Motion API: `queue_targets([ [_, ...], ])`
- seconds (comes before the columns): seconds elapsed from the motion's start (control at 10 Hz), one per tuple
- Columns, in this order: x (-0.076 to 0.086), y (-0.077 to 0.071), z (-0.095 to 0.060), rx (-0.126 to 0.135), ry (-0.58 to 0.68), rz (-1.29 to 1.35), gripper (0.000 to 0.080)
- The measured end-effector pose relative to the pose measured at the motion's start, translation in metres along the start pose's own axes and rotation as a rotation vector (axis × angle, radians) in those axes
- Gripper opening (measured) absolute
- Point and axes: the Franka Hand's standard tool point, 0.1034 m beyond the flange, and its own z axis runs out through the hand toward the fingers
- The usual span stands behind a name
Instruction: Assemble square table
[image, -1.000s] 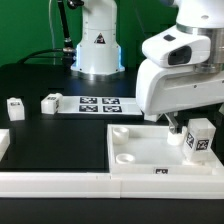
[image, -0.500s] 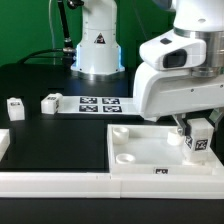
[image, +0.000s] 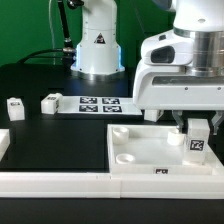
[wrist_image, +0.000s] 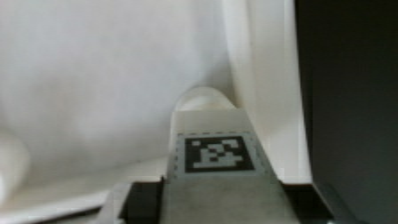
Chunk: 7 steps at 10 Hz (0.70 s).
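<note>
The white square tabletop (image: 150, 152) lies tray-side up at the front of the exterior view's right, against the white rails; round sockets show at its near-left and far-left corners. My gripper (image: 198, 128) is shut on a short white tagged leg (image: 199, 141) and holds it upright over the tabletop's right part, its lower end at or just above the tray floor. In the wrist view the leg (wrist_image: 214, 140) runs out from between the fingers (wrist_image: 143, 200) over the white tray surface (wrist_image: 89, 90). Two more white legs (image: 15, 108) (image: 50, 102) lie on the black table at the exterior view's left.
The marker board (image: 98, 103) lies flat behind the tabletop. White border rails (image: 60, 183) run along the front edge, with a rail piece (image: 4, 146) at the left. The robot base (image: 98, 45) stands at the back.
My gripper with the leg has turned; the leg sits about as high over the tabletop as before. The other parts have not moved.
</note>
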Motion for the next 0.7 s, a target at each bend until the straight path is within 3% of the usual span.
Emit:
queue_targets([
  [0.2,-0.009,0.003,0.001,0.006,-0.009,0.296,0.0291],
  [0.5,-0.0016,-0.0001,0.0012,0.113,-0.024,0.754,0.0291],
  [0.7,-0.0038,-0.0043,0.0021,0.114,-0.033,0.916,0.0291],
])
